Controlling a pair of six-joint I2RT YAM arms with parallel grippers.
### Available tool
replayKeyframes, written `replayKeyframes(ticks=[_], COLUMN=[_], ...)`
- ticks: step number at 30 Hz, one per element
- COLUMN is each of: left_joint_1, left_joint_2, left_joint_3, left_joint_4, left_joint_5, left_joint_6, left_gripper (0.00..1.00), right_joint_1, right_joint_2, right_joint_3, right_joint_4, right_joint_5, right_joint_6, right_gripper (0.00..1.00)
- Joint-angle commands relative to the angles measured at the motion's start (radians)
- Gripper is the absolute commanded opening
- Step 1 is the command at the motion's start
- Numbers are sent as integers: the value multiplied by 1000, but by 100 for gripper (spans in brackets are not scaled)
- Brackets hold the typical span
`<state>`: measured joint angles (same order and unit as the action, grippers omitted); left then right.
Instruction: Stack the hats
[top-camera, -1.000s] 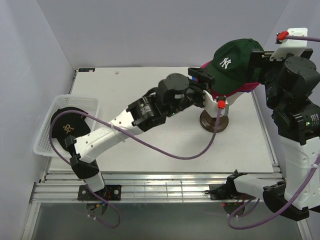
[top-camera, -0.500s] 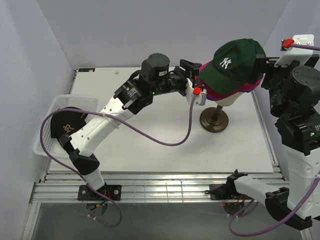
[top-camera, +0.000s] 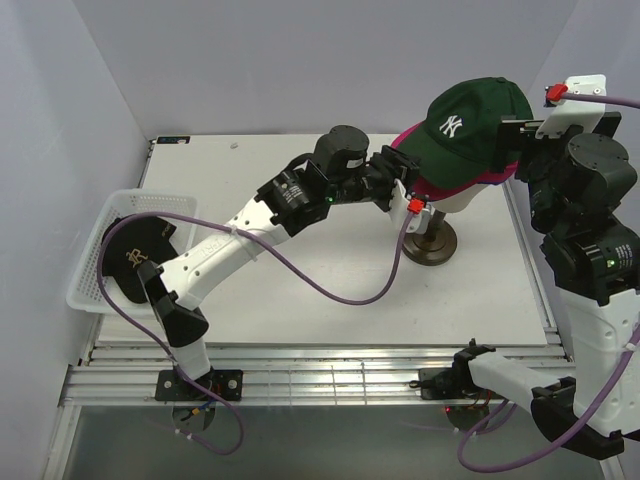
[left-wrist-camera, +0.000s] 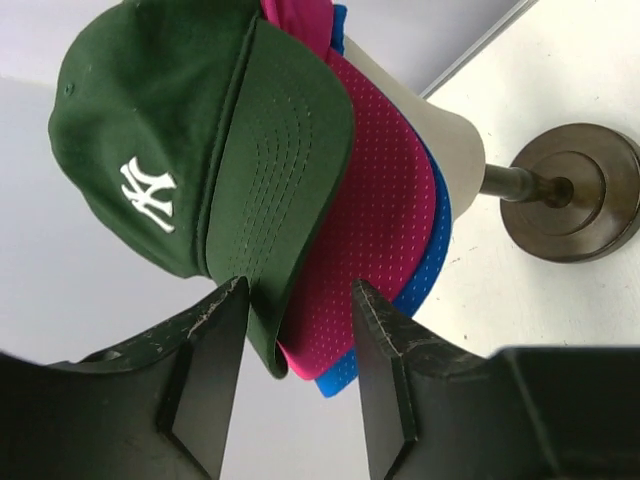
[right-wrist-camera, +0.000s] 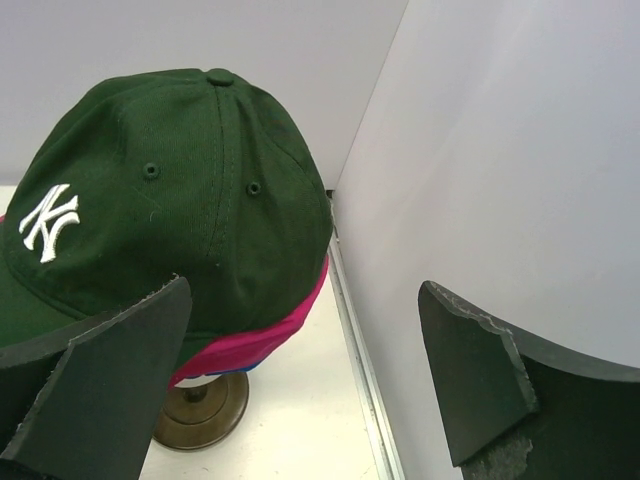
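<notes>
Overhead view only: we see the black cap (top-camera: 135, 255) lying in the white basket (top-camera: 88, 275) at the left edge of the table (top-camera: 250, 170), well apart from the other three caps; neither wrist camera shows it
Stack: the green cap (top-camera: 465, 118) sits on the pink cap (left-wrist-camera: 370, 190), which sits on the blue cap (left-wrist-camera: 338, 383), all on the cream head (left-wrist-camera: 455, 150), whose stand ends in a round base (top-camera: 430, 245)
Left wrist view only: we see the three brims fanned from beneath, green over pink over blue; from above we cannot make out the blue one
Right wrist view only: we see the back of the green crown, a pink band below it and a thin blue sliver under that
Left pincer (left-wrist-camera: 297, 290): partly open with a moderate gap; the edges of the green and pink brims dip between its fingers; one finger (left-wrist-camera: 215, 340) looks to lie against the green brim, the other stands off, so nothing is clamped
Right pincer (right-wrist-camera: 305, 290): spread wide and holding nothing, at the back of the stack; one finger (right-wrist-camera: 110, 380) overlaps the green crown in our view, and we cannot tell whether it touches
Arms from above: the left arm reaches across the table to the brim side; the right arm stands on the opposite side of the head, by the wall
</notes>
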<state>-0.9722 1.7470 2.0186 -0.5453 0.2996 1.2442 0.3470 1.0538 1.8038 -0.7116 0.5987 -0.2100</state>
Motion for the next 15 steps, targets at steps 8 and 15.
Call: replayKeyframes(ticks=[8, 15], left_joint_1=[-17, -23], left_joint_2=[-3, -18], left_joint_3=[-44, -110], left_joint_4=[122, 211], left_joint_5=[-66, -119], left_joint_6=[78, 152], left_gripper=[49, 42], right_joint_1=[-6, -6], right_joint_2=[-35, -46], right_joint_3=[-3, -8], right_joint_4=[58, 58], right_joint_5=[-27, -42], right_joint_6=[-11, -15], right_gripper=[100, 100])
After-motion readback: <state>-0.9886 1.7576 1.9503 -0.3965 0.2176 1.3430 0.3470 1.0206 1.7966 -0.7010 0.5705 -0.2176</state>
